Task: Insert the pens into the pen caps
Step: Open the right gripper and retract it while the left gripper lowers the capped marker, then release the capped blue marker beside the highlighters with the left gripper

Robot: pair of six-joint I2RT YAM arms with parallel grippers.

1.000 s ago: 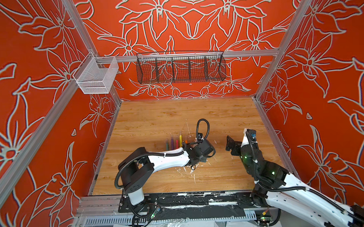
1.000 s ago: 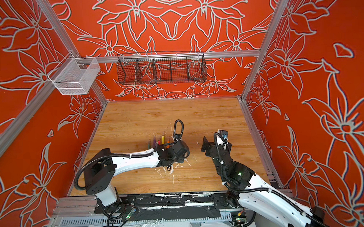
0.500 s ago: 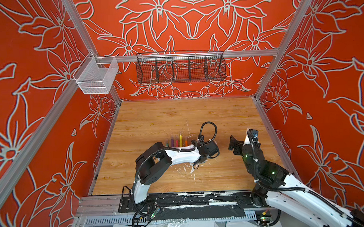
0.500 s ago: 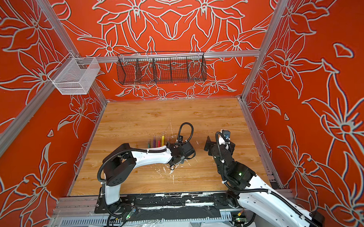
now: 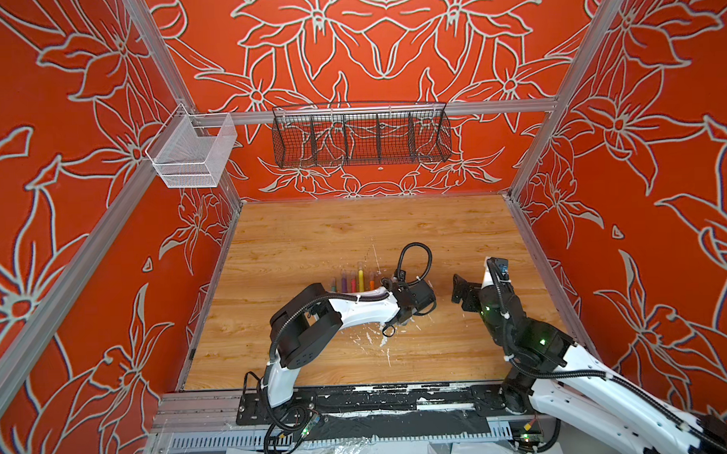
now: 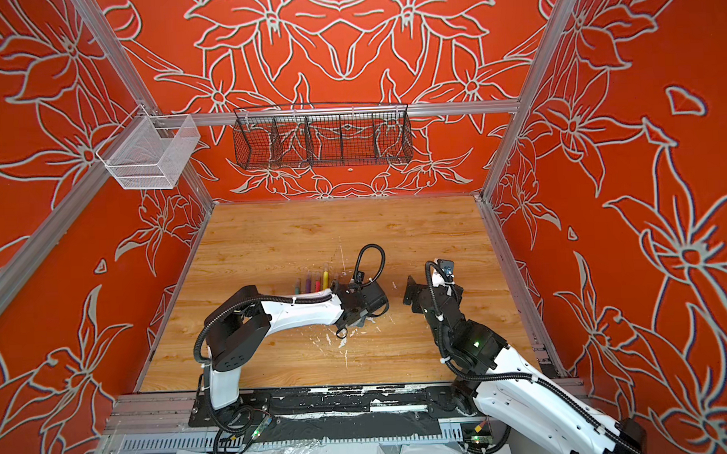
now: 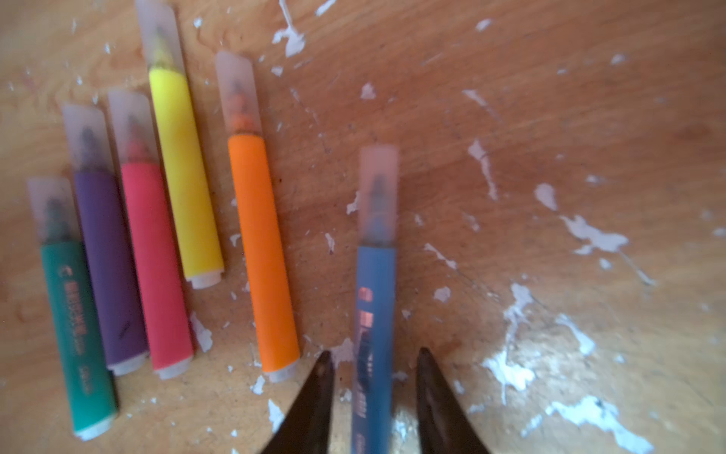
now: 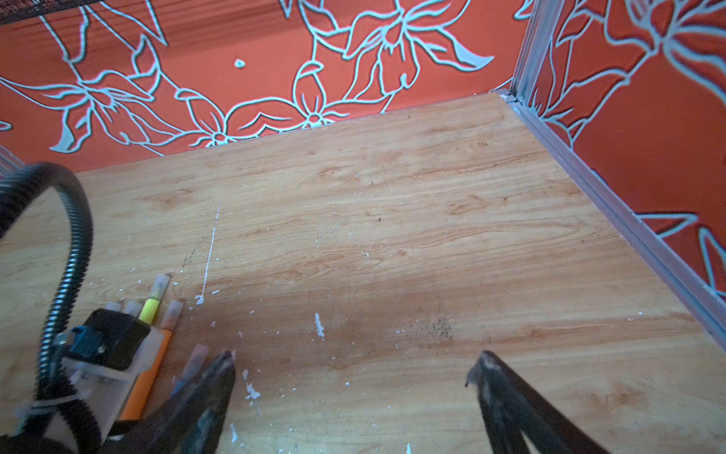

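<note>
1. The left pincer (image 7: 374, 353) has its jaws parted and straddles the blue pen (image 7: 375, 283), with a gap showing on each side; it grips nothing.
2. The blue pen lies on the bench (image 7: 550, 98) wearing its clear cap (image 7: 378, 192), just beside the orange pen (image 7: 263, 251).
3. The green pen (image 7: 74, 330), purple pen (image 7: 108, 263), pink pen (image 7: 155, 263), yellow pen (image 7: 182, 173) and orange pen lie in a row, all capped.
4. The right pincer (image 8: 356, 355) has its jaws spread wide and holds nothing.

Five pens (image 7: 157, 255) lie side by side — blue pen (image 7: 375, 298) just apart; all wear clear caps (image 7: 237, 90).
</note>
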